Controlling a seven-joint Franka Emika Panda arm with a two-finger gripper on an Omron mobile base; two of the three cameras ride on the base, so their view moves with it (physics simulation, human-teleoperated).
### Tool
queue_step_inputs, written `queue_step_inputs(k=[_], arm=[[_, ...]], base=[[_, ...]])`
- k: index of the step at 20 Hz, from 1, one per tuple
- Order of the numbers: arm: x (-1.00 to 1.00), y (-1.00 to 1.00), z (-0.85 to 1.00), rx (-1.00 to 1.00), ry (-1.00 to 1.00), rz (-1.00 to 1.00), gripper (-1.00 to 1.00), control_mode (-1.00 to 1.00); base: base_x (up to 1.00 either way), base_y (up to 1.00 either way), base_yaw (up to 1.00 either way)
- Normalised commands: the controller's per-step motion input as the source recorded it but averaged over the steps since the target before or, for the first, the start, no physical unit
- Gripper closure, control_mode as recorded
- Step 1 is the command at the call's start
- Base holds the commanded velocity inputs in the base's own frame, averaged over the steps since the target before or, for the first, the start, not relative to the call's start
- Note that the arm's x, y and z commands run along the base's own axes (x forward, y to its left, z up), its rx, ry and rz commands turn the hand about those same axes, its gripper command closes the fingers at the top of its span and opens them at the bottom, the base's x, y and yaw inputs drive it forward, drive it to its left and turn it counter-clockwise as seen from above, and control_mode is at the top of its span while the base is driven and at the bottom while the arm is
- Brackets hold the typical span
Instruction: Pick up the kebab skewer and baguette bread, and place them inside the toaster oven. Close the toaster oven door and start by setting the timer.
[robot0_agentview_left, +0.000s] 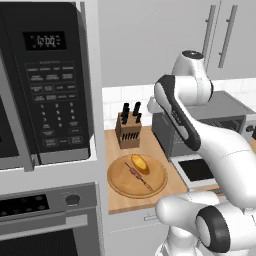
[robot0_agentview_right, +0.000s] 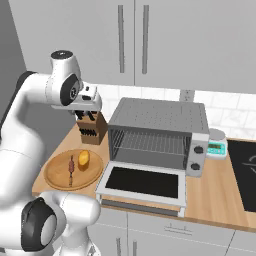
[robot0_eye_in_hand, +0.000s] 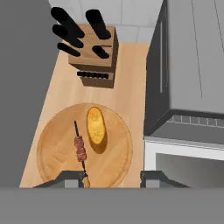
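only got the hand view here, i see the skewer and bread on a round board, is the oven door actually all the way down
Observer: Yes. From the right base view, the toaster oven door lies dropped flat in front of the toaster oven.
Operator: anything on the rack
Observer: The wire rack inside looks bare.
Operator: where are the knobs
Observer: Two knobs sit one above the other on the oven's right front panel. I cannot tell which is the timer.
Operator: how high is the hand
Observer: The gripper hangs open well above the wooden board, near the top of the knife block.
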Motion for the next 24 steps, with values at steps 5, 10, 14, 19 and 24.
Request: queue_step_inputs(k=[5, 10, 14, 19, 24], arm=[[-0.27, -0.06, -0.04, 0.00, -0.05, 0.00, -1.00, -1.00], [-0.58, -0.50, -0.14, 0.04, -0.22, 0.01, -1.00, -1.00], [-0.68, -0.84, -0.22, 0.12, -0.33, 0.08, -1.00, -1.00], [-0.32, -0.87, -0.17, 0.11, -0.38, 0.10, -1.00, -1.00], [-0.07, -0.67, -0.12, 0.15, -0.27, 0.04, -1.00, -1.00]], base=[[0.00, 0.00, 0.00], [0.00, 0.00, 0.00], [0.00, 0.00, 0.00], [0.00, 0.00, 0.00], [0.00, 0.00, 0.00]])
